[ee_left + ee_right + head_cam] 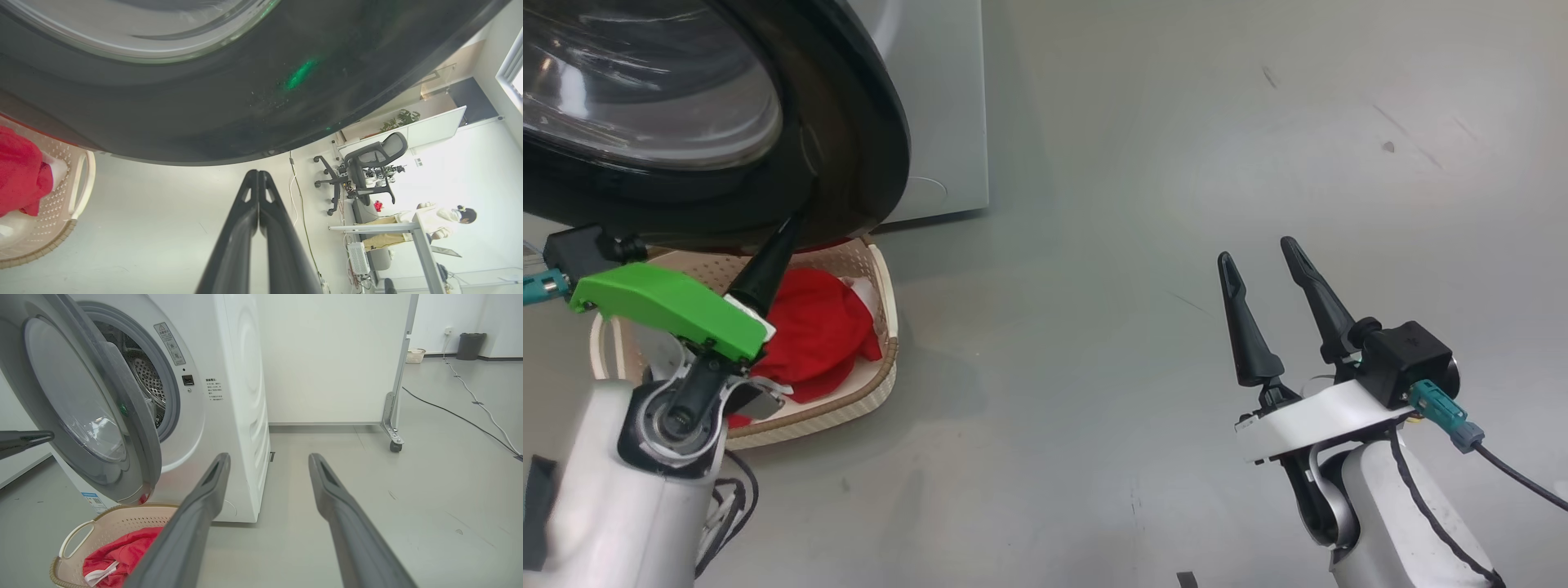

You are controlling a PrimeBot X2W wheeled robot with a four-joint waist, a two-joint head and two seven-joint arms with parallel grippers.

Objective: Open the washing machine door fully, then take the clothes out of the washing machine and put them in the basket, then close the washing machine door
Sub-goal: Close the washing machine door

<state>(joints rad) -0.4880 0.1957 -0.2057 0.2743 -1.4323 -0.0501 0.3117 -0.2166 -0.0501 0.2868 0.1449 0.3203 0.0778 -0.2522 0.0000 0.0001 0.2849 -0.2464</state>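
The washing machine door (858, 139) stands partly open above the basket (890, 327), where the red clothes (817, 327) lie. The left end effector (794, 229), fingers pressed together, points at the door's lower black rim. The right end effector (1258, 250) hangs wide, empty, well apart.

Door (866, 122) cut off top-L; basket (888, 306) part-hidden
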